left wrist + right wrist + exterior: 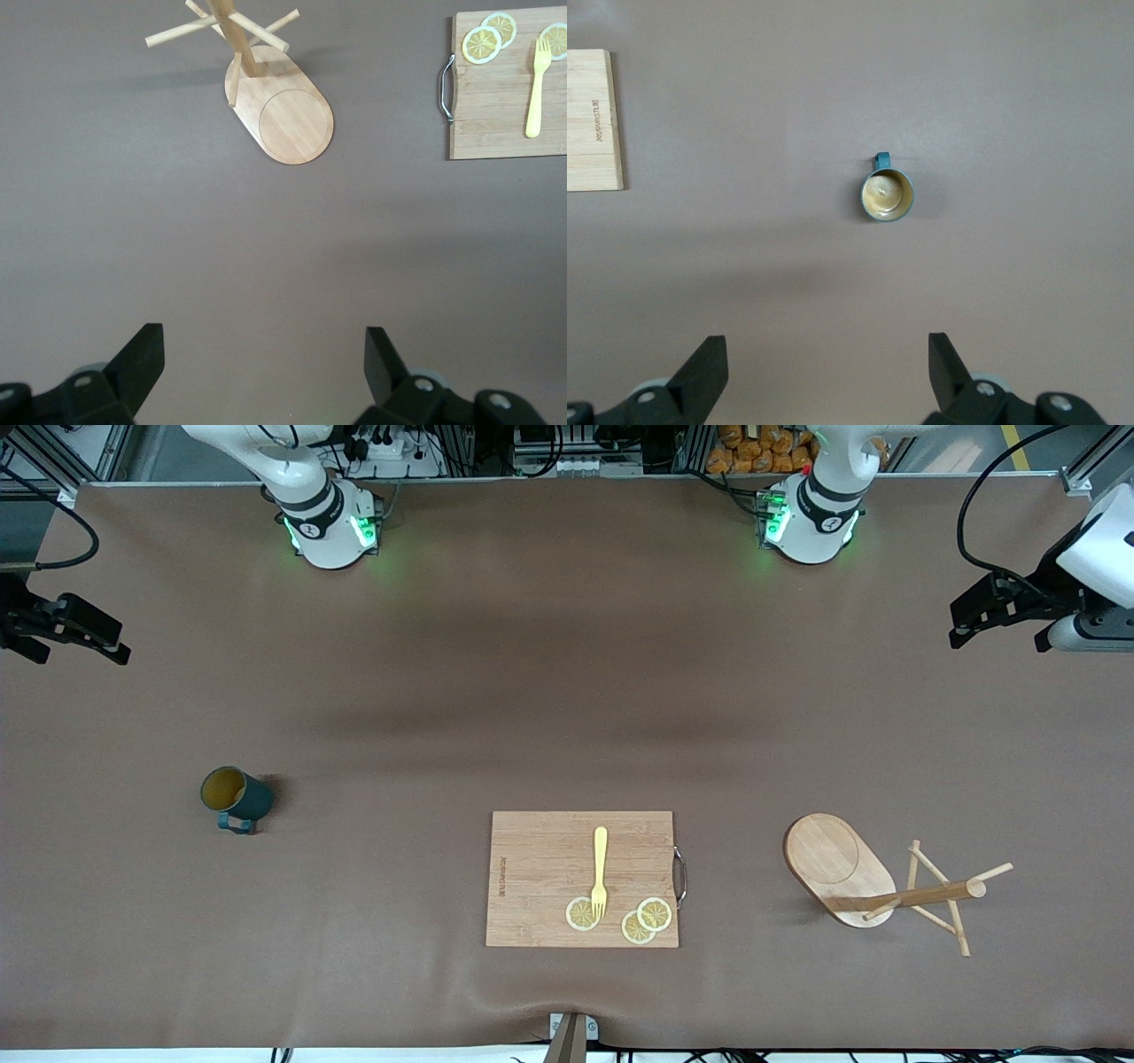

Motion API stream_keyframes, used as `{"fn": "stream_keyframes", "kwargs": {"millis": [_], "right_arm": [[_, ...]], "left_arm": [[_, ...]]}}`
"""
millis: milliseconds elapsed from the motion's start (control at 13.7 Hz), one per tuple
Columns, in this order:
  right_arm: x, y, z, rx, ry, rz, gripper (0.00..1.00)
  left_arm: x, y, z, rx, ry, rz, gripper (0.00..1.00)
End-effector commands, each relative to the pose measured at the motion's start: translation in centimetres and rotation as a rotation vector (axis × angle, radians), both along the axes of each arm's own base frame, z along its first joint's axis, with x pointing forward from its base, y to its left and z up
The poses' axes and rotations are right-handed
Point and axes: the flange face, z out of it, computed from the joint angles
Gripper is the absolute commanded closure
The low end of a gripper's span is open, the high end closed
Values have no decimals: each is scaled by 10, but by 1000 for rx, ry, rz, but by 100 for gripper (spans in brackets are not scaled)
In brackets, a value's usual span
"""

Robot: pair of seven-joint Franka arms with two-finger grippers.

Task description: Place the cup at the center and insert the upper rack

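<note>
Right gripper (66, 633) wide open, empty, waiting over the table's right-arm end. One cup (235, 798) upright, toward that end. One board (582, 878) mid-table: one fork (600, 871), three lemon slices (655, 913). One rack (886, 881) upright toward left-arm end. Left gripper (997, 618) wide open, empty.

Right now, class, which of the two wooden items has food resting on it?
The rectangular cutting board at the table's middle: lemon slices and a yellow fork lie on it. The mug tree carries nothing.
</note>
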Motion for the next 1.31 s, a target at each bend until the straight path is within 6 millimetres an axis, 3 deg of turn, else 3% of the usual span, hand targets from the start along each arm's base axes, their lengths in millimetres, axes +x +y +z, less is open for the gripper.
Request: {"fn": "stream_keyframes", "kwargs": {"millis": [0,656,1167,1240], "right_arm": [[-9,-2,3,-14,-7,6,0],[-7,-7,-1,-15,0,10,0],[15,-12,-33,-11,52,-2,0],[22,-12,-47,-9,72,-11,0]], "left_arm": [[-1,1,2,-7,1,-22,0],[-2,1,2,-7,6,-45,0],[-3,0,3,-6,6,-48,0],[-2,1,1,-4,9,-47,0]]}}
